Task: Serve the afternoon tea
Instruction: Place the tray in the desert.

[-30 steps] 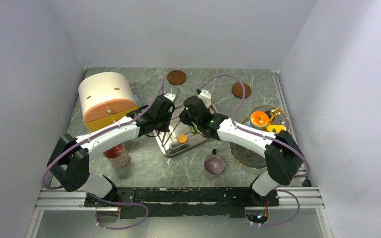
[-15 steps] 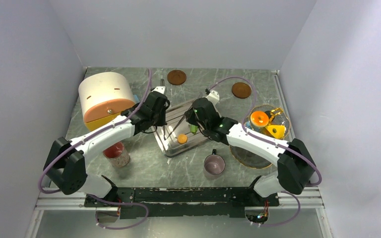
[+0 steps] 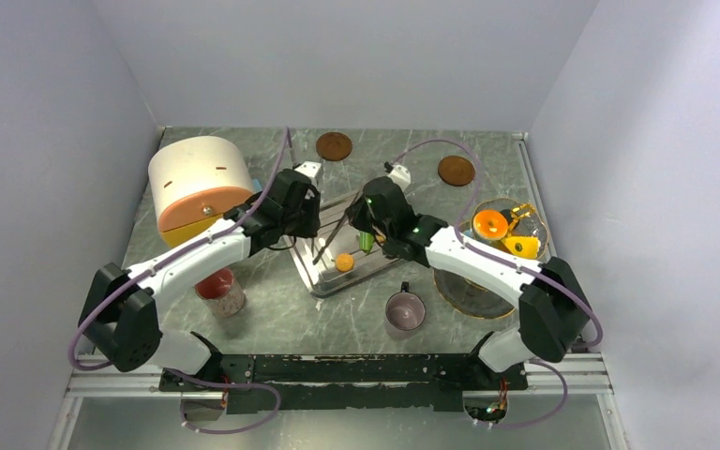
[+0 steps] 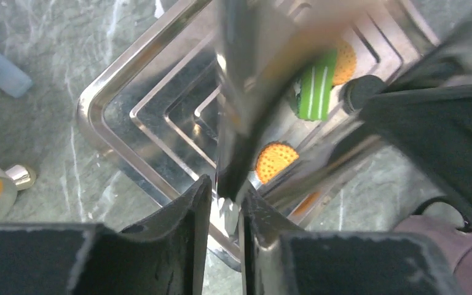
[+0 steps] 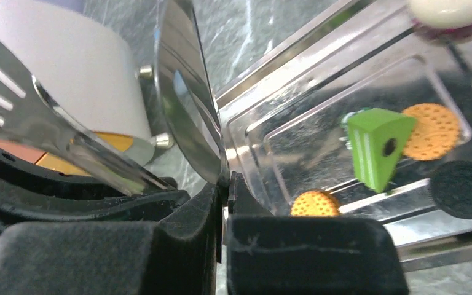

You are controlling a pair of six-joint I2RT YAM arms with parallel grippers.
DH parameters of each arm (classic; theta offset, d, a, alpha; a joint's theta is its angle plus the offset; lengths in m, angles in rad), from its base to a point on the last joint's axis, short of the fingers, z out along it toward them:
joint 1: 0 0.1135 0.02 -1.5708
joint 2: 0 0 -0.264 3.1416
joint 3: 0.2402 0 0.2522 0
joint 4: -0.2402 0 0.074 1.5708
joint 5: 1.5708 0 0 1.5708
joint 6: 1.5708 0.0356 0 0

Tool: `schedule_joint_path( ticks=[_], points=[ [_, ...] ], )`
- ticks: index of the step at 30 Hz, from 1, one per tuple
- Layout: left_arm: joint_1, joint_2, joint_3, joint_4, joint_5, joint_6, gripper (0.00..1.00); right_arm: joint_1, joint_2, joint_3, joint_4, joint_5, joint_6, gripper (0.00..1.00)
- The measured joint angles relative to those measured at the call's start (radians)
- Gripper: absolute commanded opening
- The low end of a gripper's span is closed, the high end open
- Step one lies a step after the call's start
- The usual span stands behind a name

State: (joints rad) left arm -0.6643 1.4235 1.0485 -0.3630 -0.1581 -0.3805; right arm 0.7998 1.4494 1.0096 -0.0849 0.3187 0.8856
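Observation:
A steel tray [image 3: 315, 281] in the middle of the table holds an orange biscuit [image 3: 344, 263] and a green wedge [image 3: 366, 241]. The right wrist view also shows a second orange biscuit [image 5: 433, 129] and a black one [image 5: 464, 189] in it. The pinkish mug [image 3: 404, 310] stands in front of the tray. Steel tongs [image 3: 333, 234] hang over the tray between both grippers. My right gripper [image 5: 224, 184] is shut on one blade [image 5: 187, 104]. My left gripper [image 4: 224, 200] stands slightly open, the tongs' end [image 4: 246, 92] loose in the gap.
A white and orange round box [image 3: 197, 187] sits at the back left, an open cup with a red inside [image 3: 220, 291] in front of it. Two brown coasters [image 3: 334, 145] [image 3: 456, 170] lie at the back. A glass plate [image 3: 478, 291] with orange pieces is on the right.
My right gripper has shut on the tongs. My left jaws, shut before, have parted a little. Both wrists have shifted slightly toward the back over the tray.

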Motion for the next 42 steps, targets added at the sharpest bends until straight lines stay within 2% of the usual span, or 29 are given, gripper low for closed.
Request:
schedule_joint_path(
  ticks=[7, 12, 13, 16, 17, 25, 31, 37, 42],
  points=[
    [0.014, -0.108, -0.005, 0.005, 0.046, 0.117, 0.59, 0.003, 0.055, 0.062, -0.045, -0.129, 0.031, 0.0],
    [0.016, -0.208, -0.023, -0.005, 0.045, 0.141, 0.66, 0.004, 0.08, 0.134, -0.093, -0.138, 0.09, 0.0],
    [0.016, -0.222, -0.027, -0.012, 0.05, 0.146, 0.7, 0.004, 0.091, 0.157, -0.108, -0.135, 0.104, 0.0],
    [0.016, -0.238, -0.024, -0.046, 0.071, 0.163, 0.92, 0.004, 0.129, 0.228, -0.176, -0.126, 0.143, 0.0],
    [0.016, -0.237, -0.018, -0.069, 0.079, 0.163, 0.94, 0.004, 0.145, 0.251, -0.204, -0.126, 0.159, 0.0],
    [0.016, -0.305, 0.05, -0.2, 0.103, 0.145, 0.98, 0.016, 0.153, 0.268, -0.417, -0.138, 0.292, 0.0],
    [0.016, -0.343, 0.145, -0.288, 0.112, 0.125, 0.98, 0.09, 0.088, 0.208, -0.559, -0.142, 0.453, 0.0],
    [0.016, -0.347, 0.147, -0.357, 0.111, 0.113, 0.98, 0.184, -0.003, 0.119, -0.656, -0.128, 0.606, 0.0],
    [0.016, -0.376, 0.129, -0.376, 0.11, 0.102, 0.98, 0.235, -0.019, 0.087, -0.698, -0.127, 0.694, 0.0]
  ],
)
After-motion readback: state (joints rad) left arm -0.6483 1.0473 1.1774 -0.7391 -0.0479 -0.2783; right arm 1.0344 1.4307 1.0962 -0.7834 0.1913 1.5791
